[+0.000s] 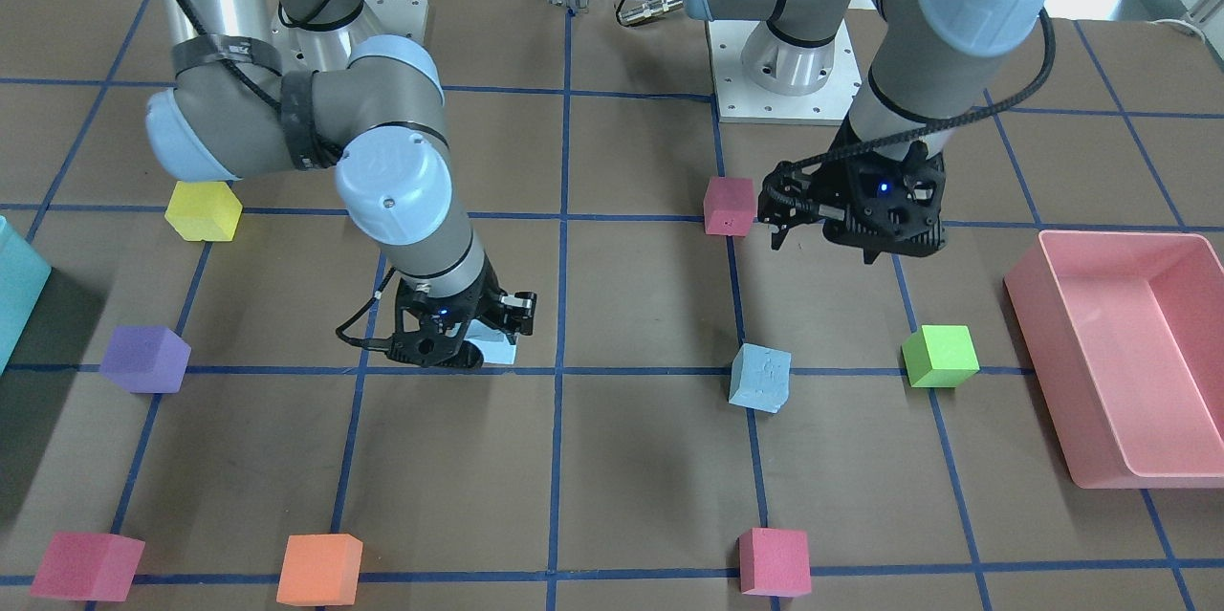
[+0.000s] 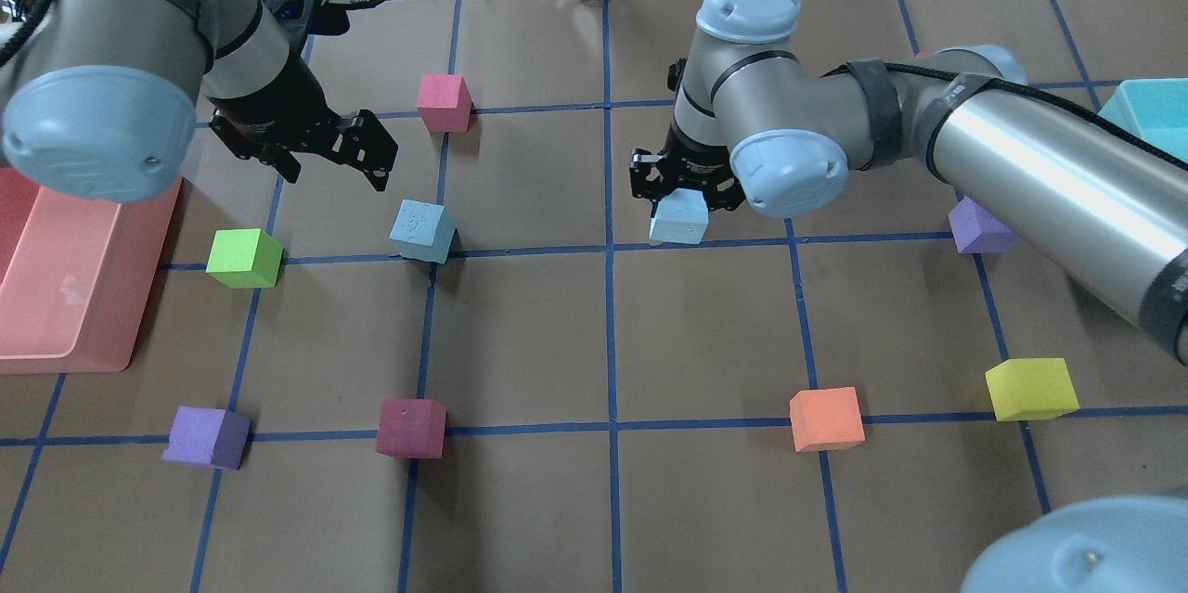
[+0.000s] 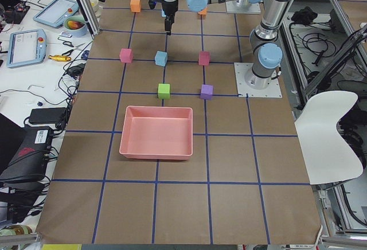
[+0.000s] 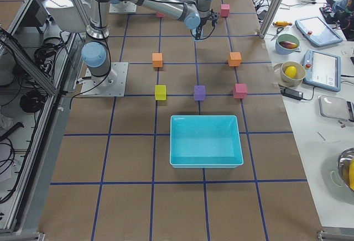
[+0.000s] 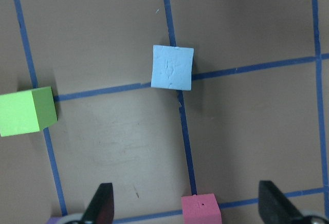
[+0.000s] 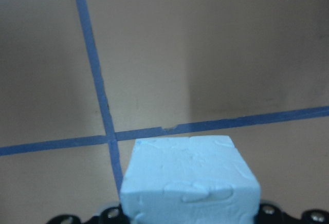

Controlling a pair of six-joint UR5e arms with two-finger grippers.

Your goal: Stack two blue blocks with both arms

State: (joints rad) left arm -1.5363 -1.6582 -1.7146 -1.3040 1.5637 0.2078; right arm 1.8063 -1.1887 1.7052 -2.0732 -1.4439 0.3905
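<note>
- gripped block (image 2: pixel 679 226) in my right claw (image 2: pixel 682 201), just right of the worktop (image 2: pixel 520 333) centre line
- loose block (image 2: pixel 422 231) on the left half, well apart from it
- side cube (image 2: pixel 243 257) between loose block and left tray (image 2: pixel 56 333)
- far cube (image 2: pixel 444 101) beyond loose block, near cube (image 2: pixel 410 426) before it
- right tray (image 2: pixel 1146 115) at worktop's right end

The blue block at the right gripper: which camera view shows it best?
The right wrist view: the blue block fills the foreground, its scuffed top clear. Overhead shows it partly under the right gripper; the front view shows only a corner; side views show it too small.
</note>
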